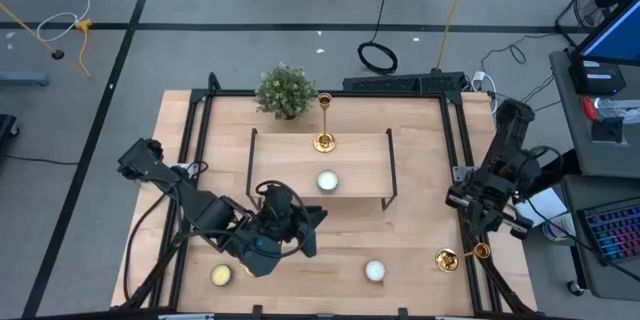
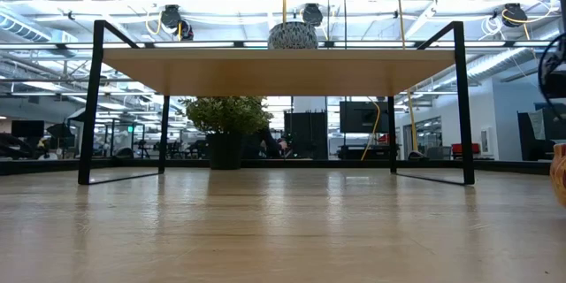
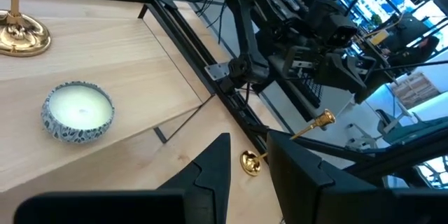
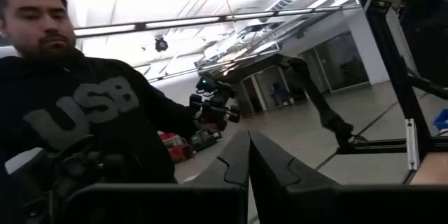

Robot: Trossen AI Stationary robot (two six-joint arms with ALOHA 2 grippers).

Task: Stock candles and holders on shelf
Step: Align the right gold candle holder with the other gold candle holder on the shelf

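Note:
The shelf [image 1: 300, 160] stands mid-table. On it a gold holder [image 1: 324, 125] stands upright on its base, and a white candle in a patterned cup [image 1: 327, 181] sits near the front edge; the candle also shows in the left wrist view [image 3: 77, 110]. A yellowish candle [image 1: 221, 275] and a white candle [image 1: 375, 271] sit on the table near the front. A second holder [image 1: 460, 256] stands upright at the right front. A third holder is not seen. My left gripper [image 1: 315, 232] is open and empty in front of the shelf. My right gripper [image 4: 248, 155] is shut and empty, above the table's right side.
A small green plant [image 1: 286, 90] stands behind the shelf. The shelf's black legs [image 1: 390, 175] and the table's black frame rails [image 1: 462, 160] stand close to the arms. A person [image 4: 77, 112] shows beyond the table in the right wrist view.

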